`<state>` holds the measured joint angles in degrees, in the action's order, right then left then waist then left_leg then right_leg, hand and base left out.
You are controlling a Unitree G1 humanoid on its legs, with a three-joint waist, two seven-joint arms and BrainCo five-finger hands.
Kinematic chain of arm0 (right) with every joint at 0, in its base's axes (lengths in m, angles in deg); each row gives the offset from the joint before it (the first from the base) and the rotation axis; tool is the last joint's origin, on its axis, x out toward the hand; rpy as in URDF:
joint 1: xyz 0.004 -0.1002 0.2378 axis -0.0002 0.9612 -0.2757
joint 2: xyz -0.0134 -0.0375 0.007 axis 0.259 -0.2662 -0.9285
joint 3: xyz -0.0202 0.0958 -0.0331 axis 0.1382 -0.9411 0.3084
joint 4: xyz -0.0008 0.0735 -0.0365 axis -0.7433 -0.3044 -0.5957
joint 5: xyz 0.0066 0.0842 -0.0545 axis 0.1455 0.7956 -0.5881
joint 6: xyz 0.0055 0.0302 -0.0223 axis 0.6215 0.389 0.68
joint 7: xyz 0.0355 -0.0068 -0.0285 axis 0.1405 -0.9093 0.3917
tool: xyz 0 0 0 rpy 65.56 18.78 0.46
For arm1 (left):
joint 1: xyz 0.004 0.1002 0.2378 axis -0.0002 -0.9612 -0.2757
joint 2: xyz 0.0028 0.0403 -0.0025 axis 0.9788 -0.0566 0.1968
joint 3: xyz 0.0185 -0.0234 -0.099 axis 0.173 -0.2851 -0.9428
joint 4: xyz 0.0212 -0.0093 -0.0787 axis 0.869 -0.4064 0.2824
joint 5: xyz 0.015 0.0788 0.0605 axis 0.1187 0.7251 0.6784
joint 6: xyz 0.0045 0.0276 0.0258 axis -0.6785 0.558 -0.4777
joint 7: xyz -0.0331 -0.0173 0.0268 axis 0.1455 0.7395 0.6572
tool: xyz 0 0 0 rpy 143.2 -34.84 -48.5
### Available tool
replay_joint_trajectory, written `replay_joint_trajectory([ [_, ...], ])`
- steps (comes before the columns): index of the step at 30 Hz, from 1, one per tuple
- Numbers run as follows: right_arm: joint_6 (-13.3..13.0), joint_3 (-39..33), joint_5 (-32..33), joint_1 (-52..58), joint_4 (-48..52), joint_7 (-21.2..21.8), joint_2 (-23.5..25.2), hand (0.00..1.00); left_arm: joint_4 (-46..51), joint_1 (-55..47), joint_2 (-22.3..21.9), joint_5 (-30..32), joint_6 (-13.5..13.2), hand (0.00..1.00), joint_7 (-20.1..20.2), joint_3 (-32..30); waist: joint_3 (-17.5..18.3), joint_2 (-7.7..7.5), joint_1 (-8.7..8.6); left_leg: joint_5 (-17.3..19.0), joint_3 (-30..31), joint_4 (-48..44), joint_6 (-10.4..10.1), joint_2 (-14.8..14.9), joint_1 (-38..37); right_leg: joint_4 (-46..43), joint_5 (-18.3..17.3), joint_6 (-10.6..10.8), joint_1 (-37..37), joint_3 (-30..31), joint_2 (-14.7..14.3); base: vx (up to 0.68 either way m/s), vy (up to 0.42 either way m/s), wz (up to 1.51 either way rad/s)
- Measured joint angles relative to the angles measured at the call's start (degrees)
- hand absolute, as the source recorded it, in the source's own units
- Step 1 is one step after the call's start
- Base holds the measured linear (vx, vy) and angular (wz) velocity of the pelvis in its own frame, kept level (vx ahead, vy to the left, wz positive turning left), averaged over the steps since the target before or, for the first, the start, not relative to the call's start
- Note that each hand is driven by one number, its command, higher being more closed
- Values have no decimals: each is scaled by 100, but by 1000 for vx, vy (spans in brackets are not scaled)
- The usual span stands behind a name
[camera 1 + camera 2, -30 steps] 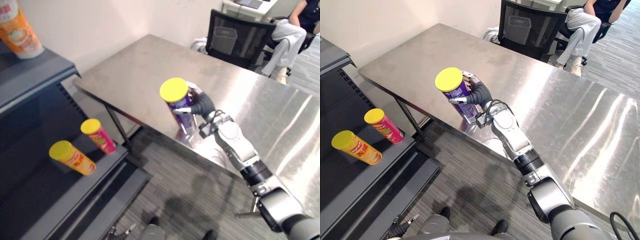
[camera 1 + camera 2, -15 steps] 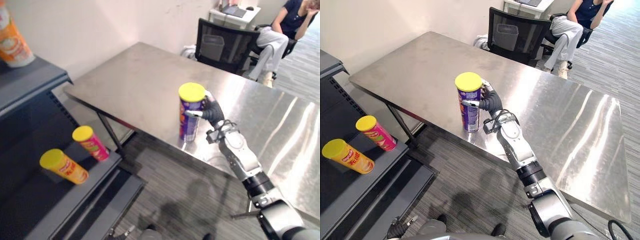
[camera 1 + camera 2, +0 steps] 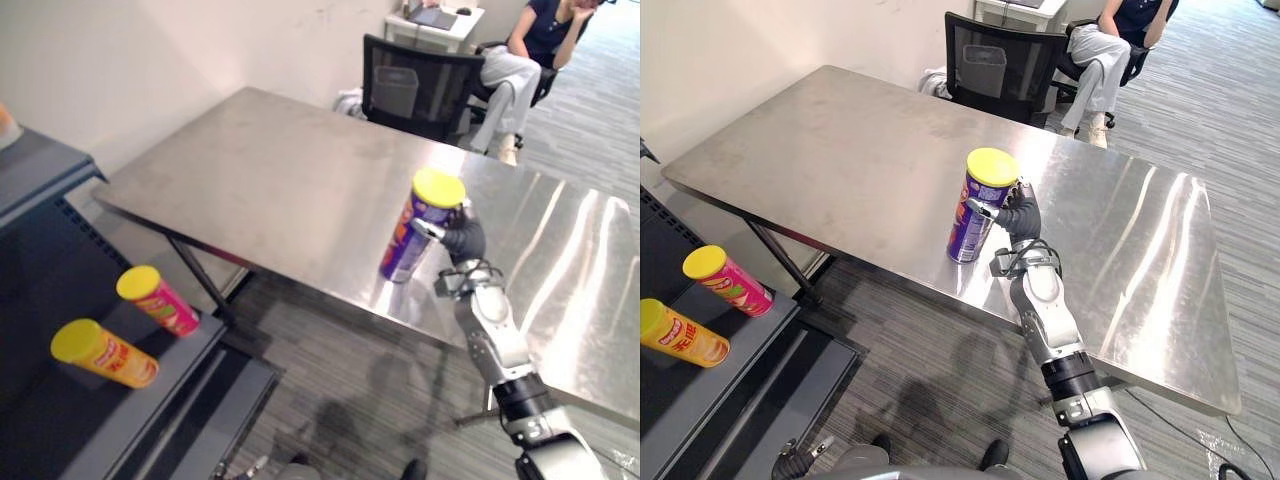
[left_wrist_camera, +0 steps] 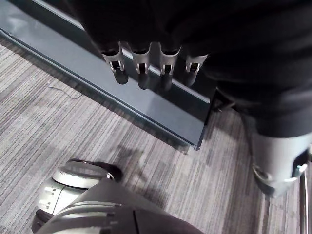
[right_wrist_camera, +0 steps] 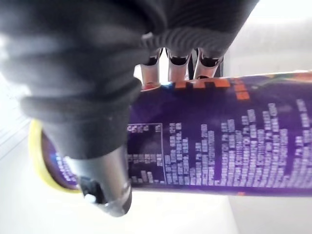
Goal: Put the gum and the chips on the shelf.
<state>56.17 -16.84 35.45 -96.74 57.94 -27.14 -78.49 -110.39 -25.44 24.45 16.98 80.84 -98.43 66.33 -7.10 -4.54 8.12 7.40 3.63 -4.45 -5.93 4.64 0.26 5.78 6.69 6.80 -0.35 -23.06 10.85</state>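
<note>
A purple chips can [image 3: 418,232] with a yellow lid leans over the steel table [image 3: 270,175] near its front edge, its lid tipped toward my right hand [image 3: 463,240]. That hand is shut on the can [image 5: 219,141], fingers [image 5: 178,59] round its far side and the thumb [image 5: 105,192] across the near side. I cannot tell whether the can's base touches the table. My left hand [image 4: 146,61] hangs with straight fingers, holding nothing, above the floor beside the shelf's base.
On the dark shelf [image 3: 110,420] at the left stand a pink can [image 3: 157,298] and an orange can [image 3: 102,353], both with yellow lids. A black office chair [image 3: 415,85] stands behind the table, and a person [image 3: 515,65] sits beyond it.
The camera has swung, so the table and shelf sit differently in view. The purple can went from tilted at the table edge to upright, and now leans toward my right hand.
</note>
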Motion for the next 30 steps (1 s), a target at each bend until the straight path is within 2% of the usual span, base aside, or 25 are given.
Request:
replay_joint_trajectory([
  [5, -55, -64, 162, 43, 22, 80, -6, 100, -6, 6, -7, 0, 2, 0, -17, 51, 21, 52, -26, 2, 5, -19, -3, 12, 47, 1, 1, 0, 40, 4, -18, 1, -3, -3],
  [6, -55, -56, 180, 44, 22, 84, -4, 0, -5, 10, -14, 0, 2, 0, -27, 51, 25, 59, -20, 2, 8, -18, -3, 10, 48, 1, 1, 0, 40, -1, -16, 0, 0, 0],
  [13, -42, -54, 180, 67, 21, 124, -3, 0, -4, 7, -16, 2, 2, 0, -39, 51, 28, 64, -26, 2, 14, -19, -3, 9, 48, 1, 1, 0, 35, -5, -17, 0, 0, 0],
  [22, 66, -53, 176, 79, 21, 401, -5, 0, -4, 7, -33, 3, 3, 0, -39, 49, 46, 91, -25, 2, 18, -18, -3, 10, 49, 1, 1, 0, 34, -5, -17, 0, 0, 0],
  [30, 467, 4, 175, 78, 26, 830, -193, 0, -3, 4, -29, 10, 3, 0, -31, 42, 52, 82, -26, 1, 28, -18, -2, 10, 50, 0, 1, 0, 33, -12, -18, 0, 0, 0],
])
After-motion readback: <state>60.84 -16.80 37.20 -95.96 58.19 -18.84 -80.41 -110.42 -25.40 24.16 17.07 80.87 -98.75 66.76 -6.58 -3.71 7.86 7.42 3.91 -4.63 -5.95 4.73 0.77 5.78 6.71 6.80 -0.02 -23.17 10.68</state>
